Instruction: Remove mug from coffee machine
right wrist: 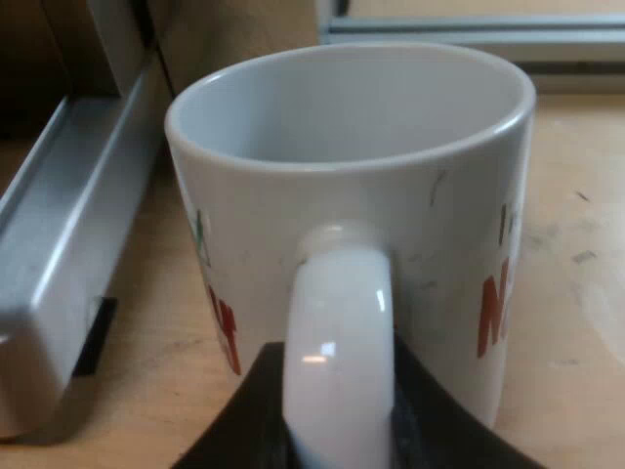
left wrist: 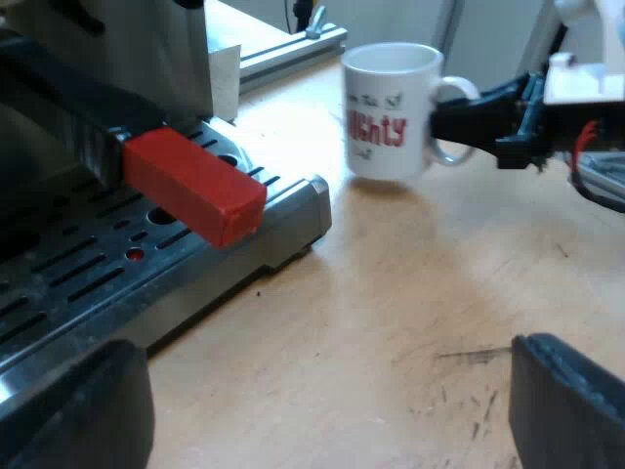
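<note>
You have open bench [left wrist: 391, 322] between the drip tray [left wrist: 293, 210] and the mug [left wrist: 391, 112]; the red handle end [left wrist: 195, 186] juts out over the tray.

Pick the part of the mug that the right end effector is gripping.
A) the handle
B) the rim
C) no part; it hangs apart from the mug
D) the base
A: in the right wrist view, the black fingers of the right end effector clamp both sides of the white handle of the mug.

L gripper [left wrist: 322, 430]: blunt black fingers [left wrist: 571, 401]; R gripper [left wrist: 469, 122] black, white-mounted
</note>
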Robot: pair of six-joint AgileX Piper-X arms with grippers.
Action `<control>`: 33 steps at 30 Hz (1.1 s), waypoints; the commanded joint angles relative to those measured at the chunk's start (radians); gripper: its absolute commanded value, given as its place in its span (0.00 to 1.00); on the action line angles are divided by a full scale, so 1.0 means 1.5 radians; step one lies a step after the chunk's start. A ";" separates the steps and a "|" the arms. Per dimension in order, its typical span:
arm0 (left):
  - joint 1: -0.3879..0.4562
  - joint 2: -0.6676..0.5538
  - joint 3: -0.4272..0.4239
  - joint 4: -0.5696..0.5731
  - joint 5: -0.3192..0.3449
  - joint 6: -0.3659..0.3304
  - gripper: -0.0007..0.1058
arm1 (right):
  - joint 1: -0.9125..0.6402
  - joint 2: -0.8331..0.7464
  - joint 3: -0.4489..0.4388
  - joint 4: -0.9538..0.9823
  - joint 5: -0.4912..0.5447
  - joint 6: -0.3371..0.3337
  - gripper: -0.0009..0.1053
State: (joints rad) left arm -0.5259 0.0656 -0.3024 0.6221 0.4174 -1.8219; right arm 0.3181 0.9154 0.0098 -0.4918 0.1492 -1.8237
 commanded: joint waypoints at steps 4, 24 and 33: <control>-0.004 0.000 -0.001 -0.011 0.004 -0.002 0.72 | -0.003 0.134 -0.013 -0.196 -0.013 -0.027 0.01; -0.004 0.000 -0.001 -0.011 0.004 -0.002 0.72 | -0.003 0.396 -0.097 -0.362 -0.011 -0.020 0.06; -0.004 0.000 -0.001 -0.011 0.004 -0.002 0.72 | -0.003 0.395 -0.097 -0.362 -0.010 0.012 0.62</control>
State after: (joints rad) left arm -0.5259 0.0656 -0.3024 0.6221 0.4172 -1.8219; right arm 0.3181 1.5181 -0.1293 -1.0161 0.1315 -1.8089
